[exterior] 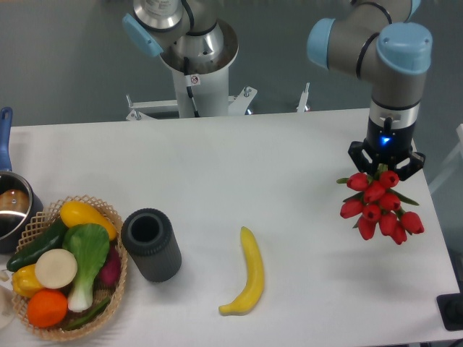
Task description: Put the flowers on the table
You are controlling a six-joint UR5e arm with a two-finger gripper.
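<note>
Gripper (385, 168): sat at the right side of the scene, pointing straight down, blue light glowing on the wrist just above it. Fingers mostly hidden behind the blooms, but looked clamped on the bunch from above.

Flowers (380, 208): red tulip buds in a tight cluster hanging right under the gripper, a few green leaves poking out the sides. Stems not really visible, probably tucked up between the fingers.

Contact with table (289, 159): honestly couldn't tell. Looked held up rather than lying flat, but no clear shadow to settle whether the lowest buds were touching the white top or hanging just above it.

Spot below: bare white surface on the right side, nothing close by. Plenty of room, by the look of it.

Banana (247, 283): lay near the front, well apart to the left of the bunch. Not in the way.

Dark cylinder (151, 243): stood further left, open end tipped toward the camera.

Basket (119, 285): wicker, at the near-left corner, full of veg and fruit, touching or just beside the cylinder.

Pot (10, 210): blue-handled, at the far left edge, half cut off.

Done: bunch picked up and positioned over the right side of the tabletop, judging by how things sat.

Left: lowering the last bit if needed, letting go, backing off upward. Not placed yet, since still gripped.

Watch-out: buds might roll or flop sideways on release, being top-heavy.
</note>
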